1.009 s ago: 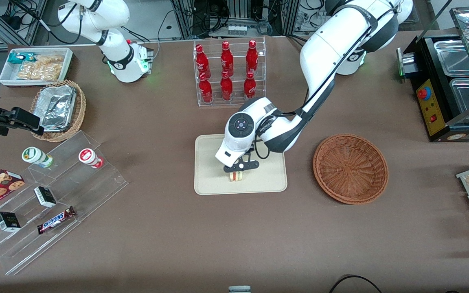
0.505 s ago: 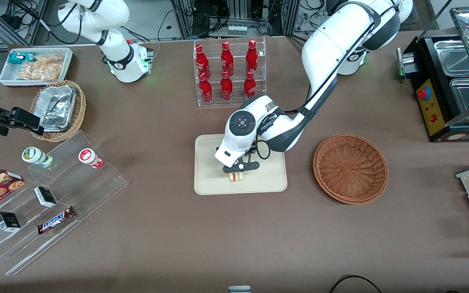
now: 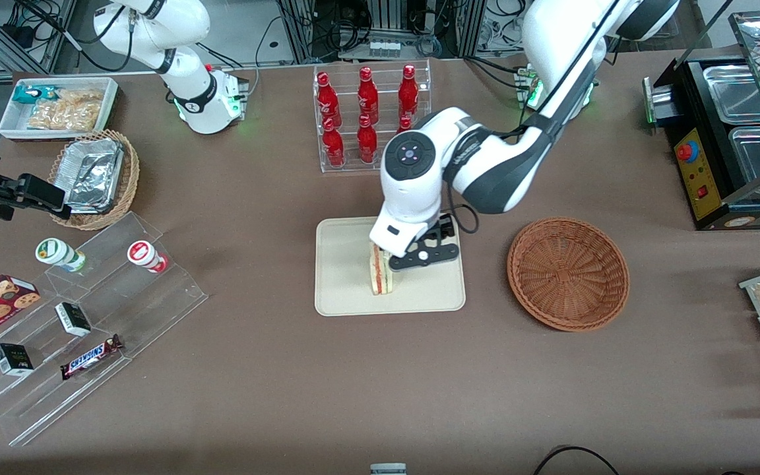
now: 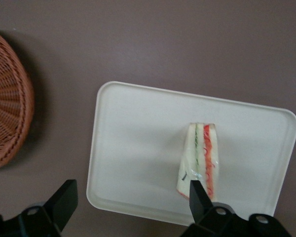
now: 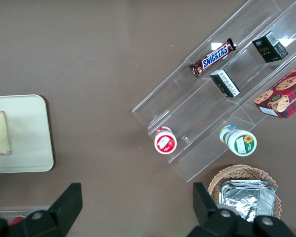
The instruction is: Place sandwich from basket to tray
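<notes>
Since my gripper [image 3: 419, 254] hangs above the tray [image 3: 347, 297] with fingers spread wide and holding nothing, the sandwich [image 3: 380, 274] stands free on its edge on the cream tray. Beside it, toward my working arm's end, sits the reddish wicker basket [image 3: 568, 272].

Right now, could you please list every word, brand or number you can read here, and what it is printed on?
"SNICKERS": on the chocolate bar lying on the clear stepped display.
Small boxes, cookie box, round lidded cups and red bottles: print too small to read.
Nothing printed on the sandwich, tray or basket.
The open hand hangs above the tray.
</notes>
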Controlling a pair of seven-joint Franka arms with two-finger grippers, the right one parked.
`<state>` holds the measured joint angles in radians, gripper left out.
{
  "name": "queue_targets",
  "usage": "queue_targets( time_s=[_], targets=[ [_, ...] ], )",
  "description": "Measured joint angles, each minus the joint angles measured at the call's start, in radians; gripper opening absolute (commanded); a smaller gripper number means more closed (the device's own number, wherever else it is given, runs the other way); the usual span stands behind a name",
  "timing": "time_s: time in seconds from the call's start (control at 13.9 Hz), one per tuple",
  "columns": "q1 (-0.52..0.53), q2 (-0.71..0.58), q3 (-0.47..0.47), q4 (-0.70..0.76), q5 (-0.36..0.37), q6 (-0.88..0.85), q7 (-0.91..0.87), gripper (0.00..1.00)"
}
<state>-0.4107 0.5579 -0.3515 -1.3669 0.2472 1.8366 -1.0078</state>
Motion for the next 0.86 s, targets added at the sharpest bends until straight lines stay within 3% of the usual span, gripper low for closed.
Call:
queue_targets(
  time_s=[0.22, 0.43, 0.86],
  targets=[
    [0.134, -0.039, -0.001, -0.028, -0.035, -0.044, 0.077, 1.0],
    [0.243, -0.11, -0.003, -0.096, -0.118, -0.095, 0.25, 1.0],
    [0.45, -0.28, 0.006, -0.238, -0.185, -0.187, 0.618, 1.0]
  ],
)
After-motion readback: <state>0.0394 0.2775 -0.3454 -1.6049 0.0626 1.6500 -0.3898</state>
